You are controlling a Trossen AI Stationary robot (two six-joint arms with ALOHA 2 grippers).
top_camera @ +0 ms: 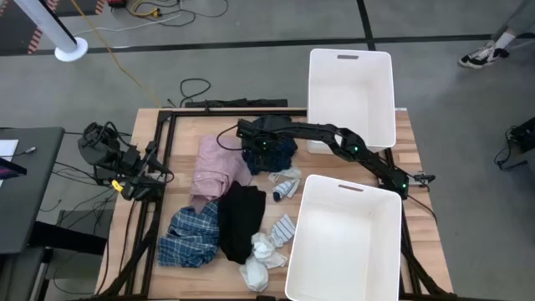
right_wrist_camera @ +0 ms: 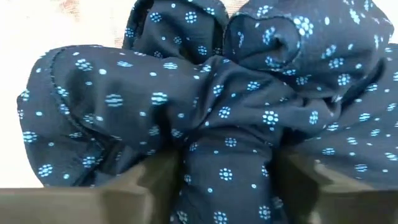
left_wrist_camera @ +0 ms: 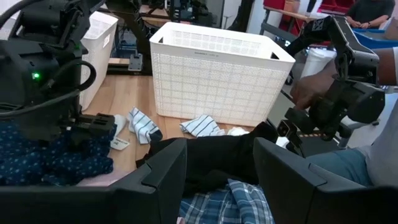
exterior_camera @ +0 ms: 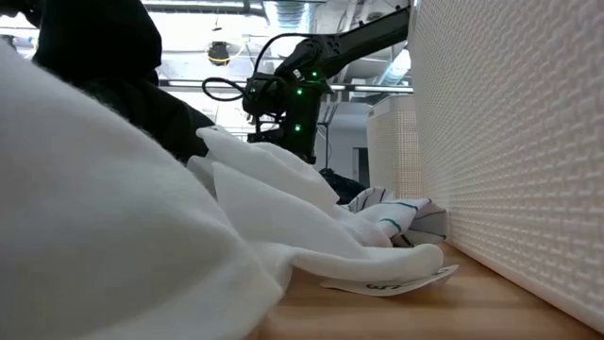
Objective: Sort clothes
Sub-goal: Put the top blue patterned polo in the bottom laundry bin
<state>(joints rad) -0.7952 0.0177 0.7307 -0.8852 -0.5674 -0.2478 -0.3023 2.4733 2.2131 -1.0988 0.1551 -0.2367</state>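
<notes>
Pinching a fold of the navy patterned garment (right_wrist_camera: 205, 118) between the fingers of the right gripper (right_wrist_camera: 227, 174), just beside the far white bin (top_camera: 351, 92). Nearer than that bin: pink garment (top_camera: 216, 171), black garment (top_camera: 241, 217), plaid shirt (top_camera: 191, 237), socks (top_camera: 284, 184). Left gripper (left_wrist_camera: 217, 168) half open, empty, well apart from the bin.

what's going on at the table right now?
Clothes sorting. The right gripper is down on the navy patterned garment at the far side of the table, fingers either side of a bunched fold of it. The left gripper waits at the table's left edge, holding nothing. The pink garment, black garment, plaid shirt and socks lie on the table; both white bins look empty.
</notes>
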